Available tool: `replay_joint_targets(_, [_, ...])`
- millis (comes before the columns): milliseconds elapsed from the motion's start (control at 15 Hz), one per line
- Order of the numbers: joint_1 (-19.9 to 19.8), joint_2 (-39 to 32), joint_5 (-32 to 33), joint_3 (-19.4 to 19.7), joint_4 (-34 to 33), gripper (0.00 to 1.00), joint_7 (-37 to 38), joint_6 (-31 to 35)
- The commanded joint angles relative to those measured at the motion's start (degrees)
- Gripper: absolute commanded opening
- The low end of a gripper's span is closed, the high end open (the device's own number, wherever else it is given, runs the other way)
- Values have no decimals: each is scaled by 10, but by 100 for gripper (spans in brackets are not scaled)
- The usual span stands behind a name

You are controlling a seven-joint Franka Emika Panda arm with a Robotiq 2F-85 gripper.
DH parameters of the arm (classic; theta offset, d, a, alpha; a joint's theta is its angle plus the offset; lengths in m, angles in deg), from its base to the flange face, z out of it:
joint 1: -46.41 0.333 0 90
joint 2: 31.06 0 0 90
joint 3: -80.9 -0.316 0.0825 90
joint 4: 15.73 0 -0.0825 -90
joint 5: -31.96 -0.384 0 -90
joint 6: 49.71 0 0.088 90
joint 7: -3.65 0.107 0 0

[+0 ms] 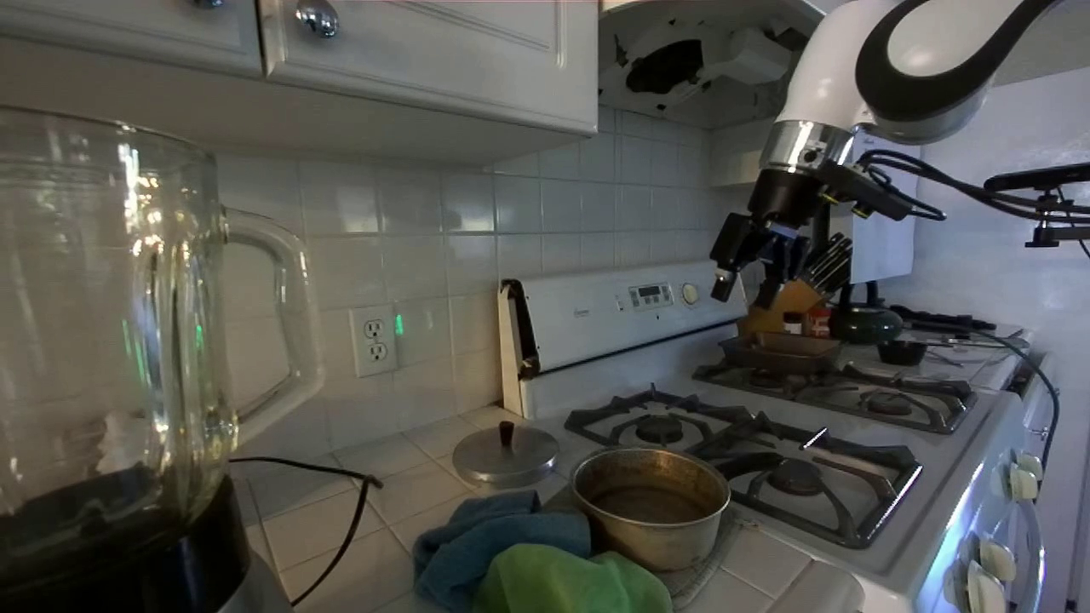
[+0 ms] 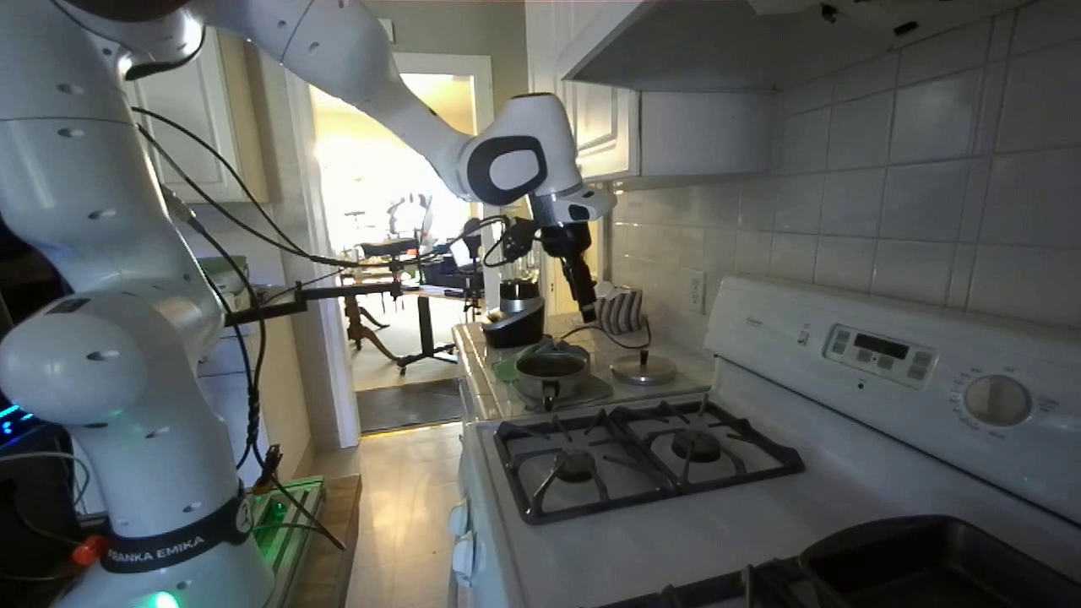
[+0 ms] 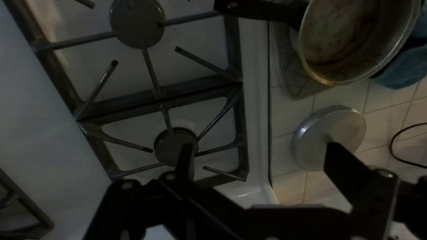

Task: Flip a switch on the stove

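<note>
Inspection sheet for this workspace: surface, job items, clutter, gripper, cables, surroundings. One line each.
Surface: white stove with black grates; tiled counter alongside.
Job items: back panel with knob and what looks like a small switch, position unreadable; front knobs.
Clutter: pot, lid, blue cloth, green cloth and blender counter-side; baking pan on the stove.
Gripper: open, holding nothing, raised above stove and counter.
Cables: black cables along the arm; black cord on the counter.
Surroundings: range hood, wall cabinet, tiled wall, doorway.
</note>
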Motion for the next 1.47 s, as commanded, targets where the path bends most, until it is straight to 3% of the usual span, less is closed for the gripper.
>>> replay_joint_targets(0, [3, -77, 18, 10, -74, 100, 20, 18])
replay_joint_targets(333, [11, -160, 81, 37, -162, 100, 43, 53])
replay_joint_targets(733, [43, -239, 174, 92, -269, 100, 83, 39])
replay_joint_targets(800, [50, -251, 183, 100, -285, 79, 87, 36])
replay_joint_targets(1400, [93, -342, 222, 171, -405, 16, 104, 24])
